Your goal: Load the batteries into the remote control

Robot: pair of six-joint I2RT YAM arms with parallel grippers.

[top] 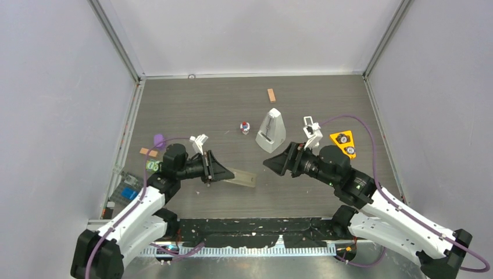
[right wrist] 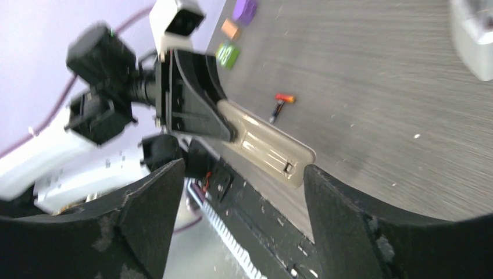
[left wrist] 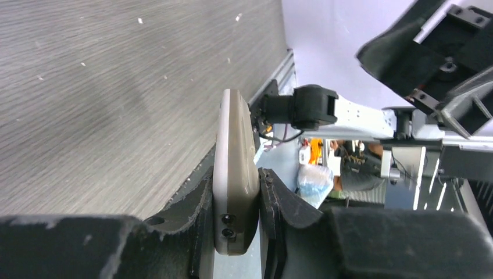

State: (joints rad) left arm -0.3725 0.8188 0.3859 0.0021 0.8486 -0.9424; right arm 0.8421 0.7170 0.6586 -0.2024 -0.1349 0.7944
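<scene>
My left gripper point(top: 225, 172) is shut on one end of the remote control point(top: 243, 178), a long slim grey-brown bar held out over the near middle of the table. In the left wrist view the remote control point(left wrist: 235, 157) stands edge-on, pinched between both pads. My right gripper point(right wrist: 244, 197) is open, its jaws wide apart just short of the remote control's point(right wrist: 267, 145) free end and holding nothing. One battery point(right wrist: 281, 103), thin and dark with a red-orange end, lies on the table beyond the remote. In the top view my right gripper point(top: 268, 164) faces the left one.
A grey pyramid-shaped metronome point(top: 271, 132) stands mid-table, with a small red, white and blue object point(top: 245, 127) to its left. An orange block point(top: 271, 95) lies further back and a yellow triangle point(top: 344, 143) at the right. Purple point(top: 158, 139) and green point(top: 153, 165) pieces sit at the left.
</scene>
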